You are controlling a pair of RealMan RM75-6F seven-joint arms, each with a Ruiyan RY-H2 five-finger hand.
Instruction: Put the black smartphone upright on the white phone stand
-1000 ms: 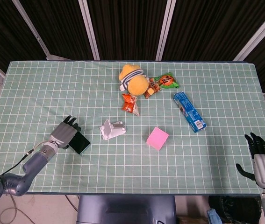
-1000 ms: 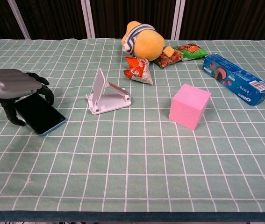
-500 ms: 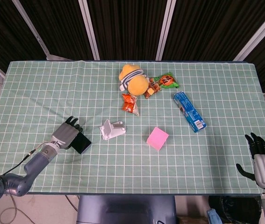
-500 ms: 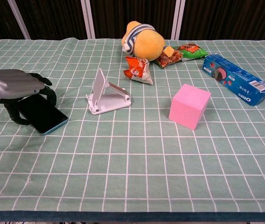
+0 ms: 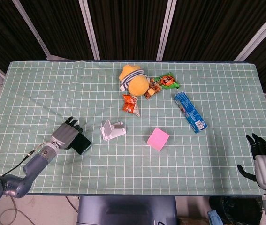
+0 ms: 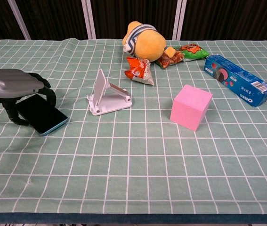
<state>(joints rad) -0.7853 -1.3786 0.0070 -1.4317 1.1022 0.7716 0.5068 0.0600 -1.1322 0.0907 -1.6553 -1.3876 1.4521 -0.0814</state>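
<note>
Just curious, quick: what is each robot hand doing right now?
Left hand: fingers around the black smartphone, gripping it.
Right hand: open, holding nothing.

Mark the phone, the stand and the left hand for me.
black smartphone point(image 6: 43, 116), chest view, middle of its dark screen.
white phone stand point(image 6: 109, 94), chest view, its base beside the back plate.
left hand point(image 6: 12, 85), chest view, grey back of the hand above the phone.

Black smartphone point(image 6: 40, 114) flat beside white stand point(image 6: 106, 95)

You can read "OREO" on the blue cookie box point(image 6: 237, 79) at your far right | print on the snack packets point(image 6: 181, 53) is too small for you to read
</note>
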